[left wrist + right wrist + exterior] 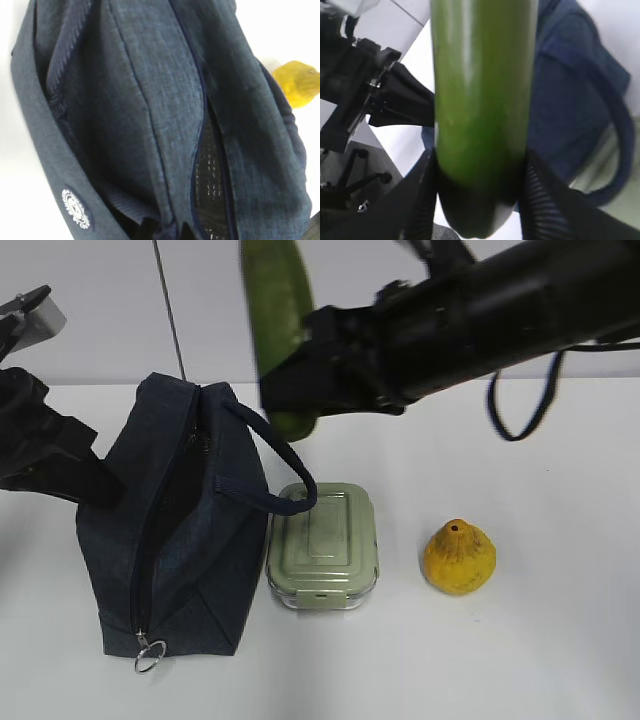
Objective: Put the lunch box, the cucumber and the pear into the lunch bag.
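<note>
The navy lunch bag (180, 530) stands at the left of the table with its zipper open. My left gripper (100, 485) is at the bag's left side. In the left wrist view it (165, 232) is shut on a fold of the bag's fabric (150, 100) beside the opening. My right gripper (300, 385) is shut on the green cucumber (278, 310) and holds it upright in the air above the bag; the right wrist view shows the cucumber (482, 100) between the jaws (480, 200). The sage-green lunch box (323, 545) sits right of the bag. The yellow pear (459, 557) sits further right.
The bag's handle (280, 465) loops over the lunch box's far left corner. A metal ring pull (149, 652) hangs at the bag's near end. The right arm's cable (520, 410) hangs over the far table. The pear (299, 82) shows past the bag in the left wrist view.
</note>
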Robot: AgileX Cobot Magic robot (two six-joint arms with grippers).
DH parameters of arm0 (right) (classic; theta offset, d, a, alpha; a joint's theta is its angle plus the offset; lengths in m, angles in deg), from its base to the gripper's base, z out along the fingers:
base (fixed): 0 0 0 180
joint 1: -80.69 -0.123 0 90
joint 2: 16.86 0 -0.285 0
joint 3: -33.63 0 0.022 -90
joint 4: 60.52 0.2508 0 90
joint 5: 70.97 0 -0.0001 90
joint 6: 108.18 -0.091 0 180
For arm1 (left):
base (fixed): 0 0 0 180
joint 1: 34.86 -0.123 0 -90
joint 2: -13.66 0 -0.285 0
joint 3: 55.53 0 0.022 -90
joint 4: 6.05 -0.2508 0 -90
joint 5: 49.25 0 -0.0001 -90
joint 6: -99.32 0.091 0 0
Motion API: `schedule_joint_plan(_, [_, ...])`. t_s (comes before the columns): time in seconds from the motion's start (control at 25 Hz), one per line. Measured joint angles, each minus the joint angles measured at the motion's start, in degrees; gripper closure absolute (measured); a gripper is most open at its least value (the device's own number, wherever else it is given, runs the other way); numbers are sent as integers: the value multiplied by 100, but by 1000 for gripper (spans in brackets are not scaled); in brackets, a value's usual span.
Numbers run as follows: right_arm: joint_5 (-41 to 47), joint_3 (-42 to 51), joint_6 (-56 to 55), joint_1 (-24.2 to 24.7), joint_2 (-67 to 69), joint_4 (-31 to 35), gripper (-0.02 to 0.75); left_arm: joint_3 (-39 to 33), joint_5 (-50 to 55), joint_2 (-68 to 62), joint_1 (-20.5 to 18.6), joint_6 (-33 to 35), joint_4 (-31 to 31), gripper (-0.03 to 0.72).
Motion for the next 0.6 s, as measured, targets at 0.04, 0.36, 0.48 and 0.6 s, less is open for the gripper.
schedule_joint_plan(0.04, [-97, -105, -83, -182, 171, 22, 416, 0, 0, 0, 0, 0, 0, 666])
schedule_joint_plan(0.36, [-501, -784, -234, -871, 1138, 417, 417, 0, -7, 0, 0, 0, 12, 666])
schedule_joint_plan(0.48, [-633, -848, -234, -1028, 1305, 514, 417, 0, -16, 0, 0, 0, 12, 666])
schedule_joint_plan(0.6, [-609, -846, -373, -1052, 1538, 358, 417, 0, -28, 0, 0, 0, 12, 666])
